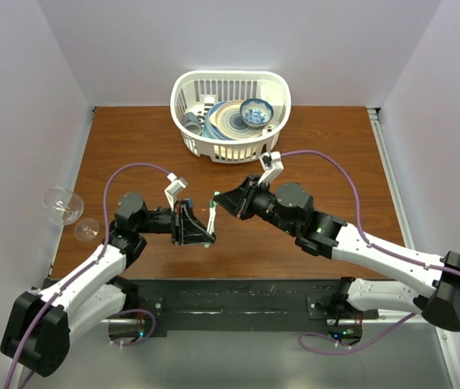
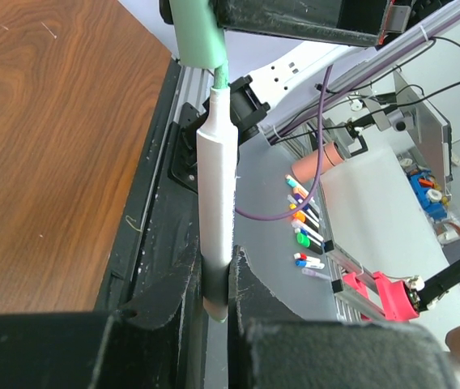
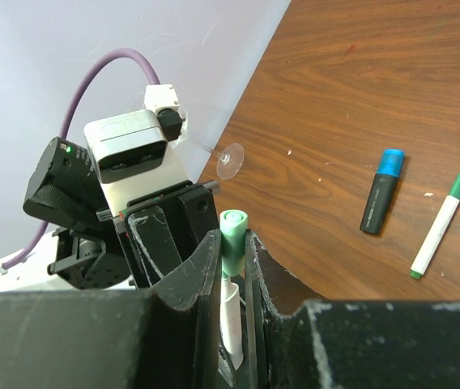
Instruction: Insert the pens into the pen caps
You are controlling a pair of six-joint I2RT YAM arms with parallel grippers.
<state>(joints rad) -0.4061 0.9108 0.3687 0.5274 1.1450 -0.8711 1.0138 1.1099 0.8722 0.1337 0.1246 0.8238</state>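
Above the middle of the desk, toward its near edge, the two arms are meeting tip to tip. The left gripper (image 2: pixel 216 279) is clamping the white pen (image 2: pixel 216 186) by its rear end. Its fingers are closed almost fully on the barrel, so the front length is projecting free toward the other arm. The right gripper (image 3: pixel 232 251) is pinching the green pen cap (image 3: pixel 232 231) between nearly closed fingers, with the cap's mouth facing the pen. Both parts are being held off the surface because mating them requires the two axes to be in line.

In the left wrist view, the pen's green tip is sitting at the mouth of the cap and the white barrel is remaining outside. The insertion is therefore judged as started but not seated. The next move is calling for a straight push along the pen's axis. Any tilt is likely to jam the tip against the cap wall or make the pen slide in the fingers.

A second pen (image 3: pixel 436 239) is lying flat on the desk beside a blue-capped marker (image 3: pixel 378 198), and it appears to be wearing a green cap. A white basket (image 1: pixel 230 75) of dishes is standing at the far edge, clear of the work.
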